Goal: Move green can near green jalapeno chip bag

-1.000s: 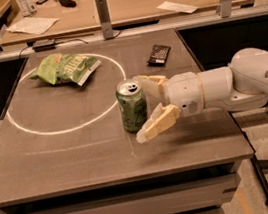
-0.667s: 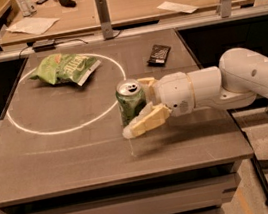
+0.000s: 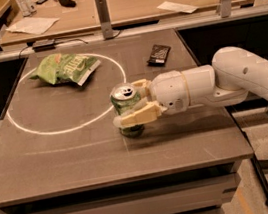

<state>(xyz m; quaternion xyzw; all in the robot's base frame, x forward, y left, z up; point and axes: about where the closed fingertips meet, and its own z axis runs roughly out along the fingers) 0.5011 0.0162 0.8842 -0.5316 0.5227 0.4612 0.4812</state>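
Green aluminium shows between the pale fingers: the green can [image 3: 123, 100] stands upright near the middle of the table [image 3: 180, 142], with its silver top and pull tab turned up. The gripper [image 3: 128, 105] is closing around it. One cream-coloured finger lies across the front of the can's body and the other is behind it, so the round can is being grasped from both sides. The bottom of the can touches the table.

Behind the gripper comes the white arm [image 3: 249, 70], smooth and rounded like a thick tube. It reaches in from the right side.

The green jalapeno chip bag [image 3: 67, 68] lies flat at the far left of the table, well apart from the can. Its foil is wrinkled and shiny, light green with white letters and a white edge. A thin white circle [image 3: 71, 129] is drawn on the matt grey-brown table top. The bag is inside it at the far side, and the can is just at its right rim.

A small flat black packet [image 3: 158, 54] lies at the far right of the table, outside the circle.

Beyond the table is a wooden desk [image 3: 123, 9] with sheets of paper [image 3: 35, 24] on it, and a metal post [image 3: 103, 10] stands at its near edge.
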